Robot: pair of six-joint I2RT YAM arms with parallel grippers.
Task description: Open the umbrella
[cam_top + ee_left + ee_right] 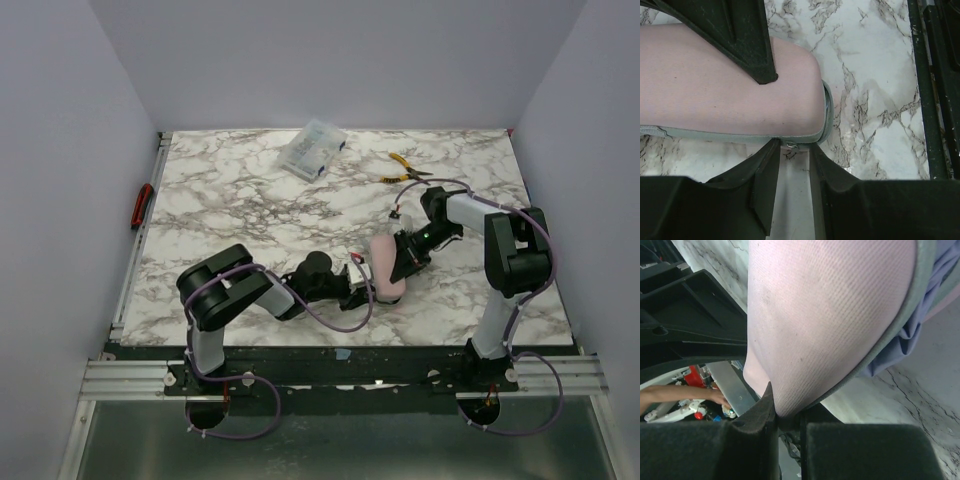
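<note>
My right pincer (786, 412) was clamped on the trimmed edge of the pink case (830, 315). Lavender fabric of the umbrella (935, 285) showed beside it at upper right. My left pincer (792, 152) stood narrow, tips at the case's lower seam. The case lay on the desk (250, 210), lower right of centre in the top view.

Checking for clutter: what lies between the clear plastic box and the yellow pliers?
Only bare marble table lies between the clear plastic box and the yellow pliers; the top external view shows it.
</note>
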